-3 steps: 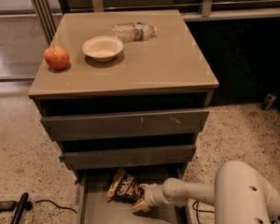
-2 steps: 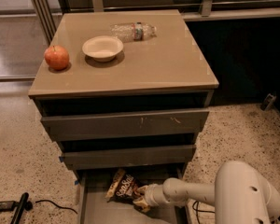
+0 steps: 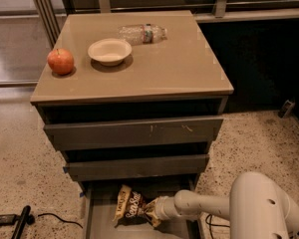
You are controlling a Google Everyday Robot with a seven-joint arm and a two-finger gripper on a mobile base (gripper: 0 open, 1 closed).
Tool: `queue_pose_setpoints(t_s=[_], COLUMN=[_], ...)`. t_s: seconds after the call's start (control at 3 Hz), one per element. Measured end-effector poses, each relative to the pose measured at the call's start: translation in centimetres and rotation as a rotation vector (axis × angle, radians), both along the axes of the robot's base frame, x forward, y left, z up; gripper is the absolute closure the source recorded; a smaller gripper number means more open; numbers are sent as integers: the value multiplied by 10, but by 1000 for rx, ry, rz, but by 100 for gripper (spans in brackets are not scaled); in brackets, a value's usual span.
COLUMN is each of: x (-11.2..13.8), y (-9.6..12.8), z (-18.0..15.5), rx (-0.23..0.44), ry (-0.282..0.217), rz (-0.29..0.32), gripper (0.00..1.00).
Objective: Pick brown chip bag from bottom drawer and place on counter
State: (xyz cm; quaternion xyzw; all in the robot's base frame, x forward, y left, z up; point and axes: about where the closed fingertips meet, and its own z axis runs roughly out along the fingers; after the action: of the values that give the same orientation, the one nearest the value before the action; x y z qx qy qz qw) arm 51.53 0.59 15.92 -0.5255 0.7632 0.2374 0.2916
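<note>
The brown chip bag point(image 3: 129, 203) lies tilted in the open bottom drawer point(image 3: 97, 222), with its "Sea Salt" script facing up. My gripper point(image 3: 153, 211) reaches in from the right at drawer level, and its tip is against the bag's right lower corner. The arm's white forearm point(image 3: 204, 206) runs back to the large white body at the lower right. The tan counter point(image 3: 174, 63) is the cabinet's top, well above the bag.
On the counter stand a red apple point(image 3: 60, 60), a white bowl point(image 3: 109, 51) and a clear water bottle point(image 3: 142, 33) lying on its side. Two grey drawers point(image 3: 134, 132) jut out above the bottom drawer. A black cable and tool point(image 3: 19, 222) lie on the floor at left.
</note>
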Motion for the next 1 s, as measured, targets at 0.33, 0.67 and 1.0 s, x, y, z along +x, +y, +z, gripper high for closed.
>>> queue_pose_setpoints(t_s=[0.33,0.67,1.0], x=[0,-1,-2], y=[0,4,7], z=[0,6,31], rx=[0,3,42], ry=[0,1,7], rz=[0,21,65], gripper=[100,100,100])
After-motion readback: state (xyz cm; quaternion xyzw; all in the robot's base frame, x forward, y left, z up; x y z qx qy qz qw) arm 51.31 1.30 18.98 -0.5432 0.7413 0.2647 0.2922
